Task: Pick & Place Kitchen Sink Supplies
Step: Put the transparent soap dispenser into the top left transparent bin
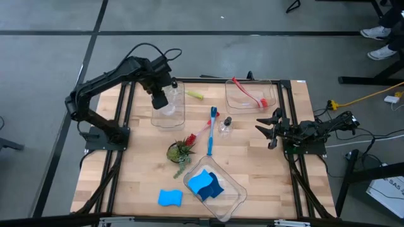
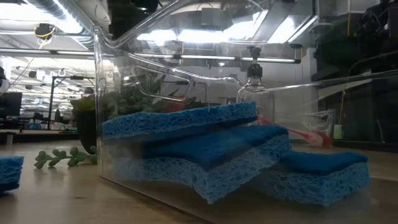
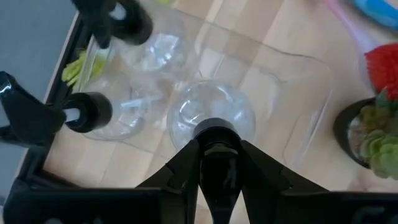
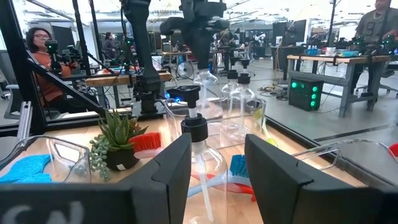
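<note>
My left gripper (image 1: 159,98) hangs over the far-left clear bin (image 1: 180,113), shut on a clear pump bottle (image 3: 186,112). Two more bottles (image 3: 93,115) (image 3: 134,28) stand in that bin. My right gripper (image 1: 268,129) waits open at the table's right side, facing a loose bottle (image 1: 225,125) (image 4: 196,134) that stands upright on the table. A blue brush (image 1: 211,129) and a pinkish brush (image 1: 201,131) lie mid-table. A yellow-green brush (image 1: 193,94) lies by the left bin. A red brush (image 1: 249,94) is in the far-right bin. Blue sponges (image 1: 205,184) fill the near bin, and one sponge (image 1: 169,197) lies on the table. My left gripper pinches the bottle's black pump top (image 3: 216,129) between its two fingers, coming from above and pointing down. The bottle hangs upright below the fingers inside the bin. Whether its base rests on the bin floor cannot be seen.
A small potted plant (image 1: 182,150) stands mid-table between the left bin and the near bin (image 1: 230,198). The far-right bin (image 1: 271,88) sits near the table's far edge. Bare wood lies along the near-left and near-right of the table. People are in the room beyond.
</note>
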You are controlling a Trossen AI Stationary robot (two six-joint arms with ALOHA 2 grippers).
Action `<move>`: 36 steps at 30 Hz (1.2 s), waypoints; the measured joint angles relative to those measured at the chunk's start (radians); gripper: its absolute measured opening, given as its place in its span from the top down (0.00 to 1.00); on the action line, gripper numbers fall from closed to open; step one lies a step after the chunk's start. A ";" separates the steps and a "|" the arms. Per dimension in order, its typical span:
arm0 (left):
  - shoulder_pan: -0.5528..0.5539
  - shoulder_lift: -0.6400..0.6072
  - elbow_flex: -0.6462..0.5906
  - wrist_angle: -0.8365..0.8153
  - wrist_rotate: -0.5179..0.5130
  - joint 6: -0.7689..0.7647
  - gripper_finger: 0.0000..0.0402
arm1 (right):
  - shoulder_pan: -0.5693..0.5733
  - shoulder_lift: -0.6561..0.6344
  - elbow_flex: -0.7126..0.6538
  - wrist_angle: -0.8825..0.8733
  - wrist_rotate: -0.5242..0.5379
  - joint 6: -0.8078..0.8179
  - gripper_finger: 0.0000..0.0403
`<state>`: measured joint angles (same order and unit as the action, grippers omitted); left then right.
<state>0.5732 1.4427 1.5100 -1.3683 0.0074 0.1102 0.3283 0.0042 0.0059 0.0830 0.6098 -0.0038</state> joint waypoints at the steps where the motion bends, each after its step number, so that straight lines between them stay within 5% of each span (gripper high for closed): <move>1: 0.000 0.000 -0.002 0.000 -0.004 0.004 0.79 | 0.000 0.000 0.000 0.000 0.000 -0.001 0.63; 9: -0.017 0.026 -0.004 0.001 -0.079 0.028 0.79 | 0.000 0.000 0.000 0.000 0.000 0.001 0.63; 36: -0.017 0.112 -0.002 -0.053 -0.098 0.039 0.72 | 0.000 0.000 0.000 0.000 0.000 0.000 0.63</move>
<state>0.5564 1.5548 1.5082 -1.4216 -0.0906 0.1492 0.3283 0.0041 0.0059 0.0834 0.6095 -0.0037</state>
